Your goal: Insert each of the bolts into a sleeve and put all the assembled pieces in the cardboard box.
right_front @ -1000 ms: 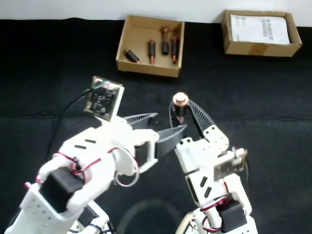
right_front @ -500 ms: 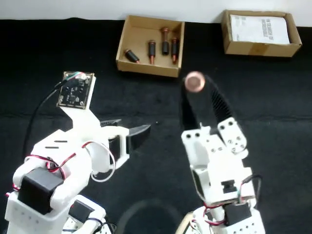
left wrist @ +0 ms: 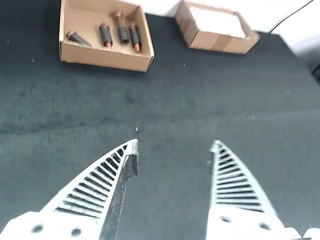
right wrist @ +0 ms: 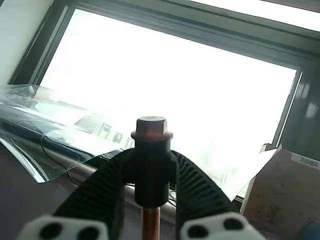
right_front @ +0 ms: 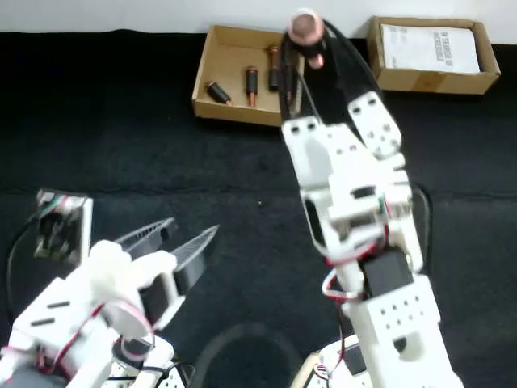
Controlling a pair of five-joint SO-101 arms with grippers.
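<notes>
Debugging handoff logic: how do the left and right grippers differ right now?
Left gripper is open and empty; right gripper is shut on a sleeved bolt. Left gripper faces the table; right gripper tips up toward a window. Both have ribbed fingers.

Both arms are white printed plastic around black servo blocks. The left arm (right_front: 73, 311), at 7 o'clock in the high view, carries looped red wires and a bare circuit board (right_front: 58, 226) — its left gripper (left wrist: 175, 145) has slotted white triangular fingers. The right arm (right_front: 347, 186), toward 5 o'clock, shows red-and-white wiring and rows of small holes; the right gripper (right wrist: 151, 159) is black and ribbed.
</notes>
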